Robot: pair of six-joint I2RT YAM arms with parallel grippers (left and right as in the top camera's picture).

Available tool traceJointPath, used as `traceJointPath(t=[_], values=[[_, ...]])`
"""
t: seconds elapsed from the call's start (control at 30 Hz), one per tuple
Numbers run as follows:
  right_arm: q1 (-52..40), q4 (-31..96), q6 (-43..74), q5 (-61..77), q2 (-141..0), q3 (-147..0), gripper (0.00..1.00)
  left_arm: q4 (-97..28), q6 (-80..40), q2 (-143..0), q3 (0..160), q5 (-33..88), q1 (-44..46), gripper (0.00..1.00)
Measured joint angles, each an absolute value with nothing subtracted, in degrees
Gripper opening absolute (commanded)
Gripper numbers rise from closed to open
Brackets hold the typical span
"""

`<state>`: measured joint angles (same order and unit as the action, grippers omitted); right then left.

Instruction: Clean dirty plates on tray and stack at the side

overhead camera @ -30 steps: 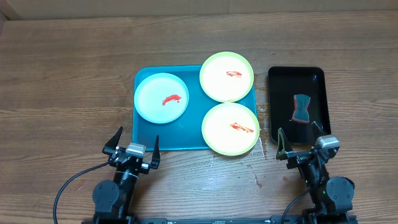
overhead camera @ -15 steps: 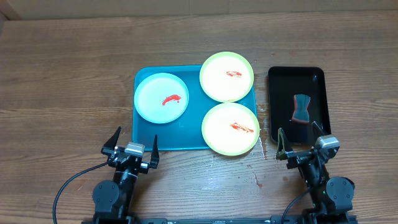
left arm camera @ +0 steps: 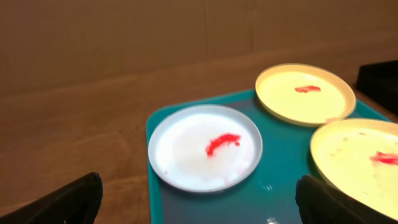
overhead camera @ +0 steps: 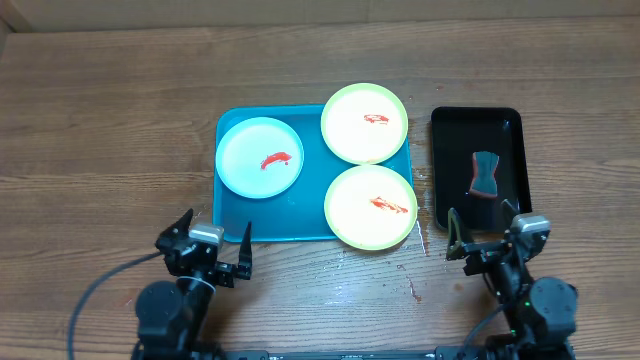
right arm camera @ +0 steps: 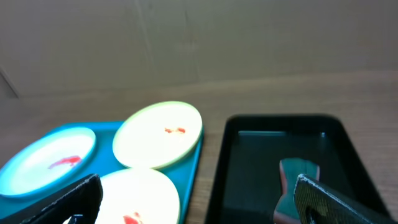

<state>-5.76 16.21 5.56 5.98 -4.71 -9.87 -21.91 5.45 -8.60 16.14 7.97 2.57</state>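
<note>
**Both claws starting to move, short of the tray, no plate cleaned yet.**
The left claw (overhead camera: 212, 240) and right claw (overhead camera: 483, 236) gape fully, gripping nothing. Three dirty plates sit on the tray (overhead camera: 232, 222): the blue plate (overhead camera: 260, 157) at its left, the far yellow-green plate (overhead camera: 364, 122) overhanging its far rim, the near yellow-green plate (overhead camera: 370, 206) overhanging its near right corner. Judgement: the right claw should first pinch the sponge (overhead camera: 485, 175) at its narrow waist, in the black tray (overhead camera: 450, 140) right of the tray. Only the overhead view shows both overhangs. The left wrist view misses the sponge.
</note>
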Motion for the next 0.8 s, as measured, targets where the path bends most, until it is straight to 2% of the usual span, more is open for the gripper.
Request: traceJointPath(t=[0.2, 0.57, 0.67, 0.8], values=[[-5.78, 27.59, 5.82, 6.04, -17.85, -29.58, 1.00, -35.09, 4.60, -27.07, 36.38, 8.19, 2.57, 1.00], [-5.74, 52.49, 5.78, 7.40, -57.23, -63.11, 1.00, -68.69, 4.12, -70.76, 82.24, 10.46, 2.57, 1.00], [-5.74, 56.38, 5.93, 8.19, -65.78, -69.84, 1.00, -72.47, 3.95, -80.68, 90.50, 13.04, 2.57, 1.00], [-5.72, 56.97, 5.98, 10.83, -72.23, -72.86, 1.00, -72.25, 3.90, -89.52, 93.71, 17.30, 2.57, 1.00]])
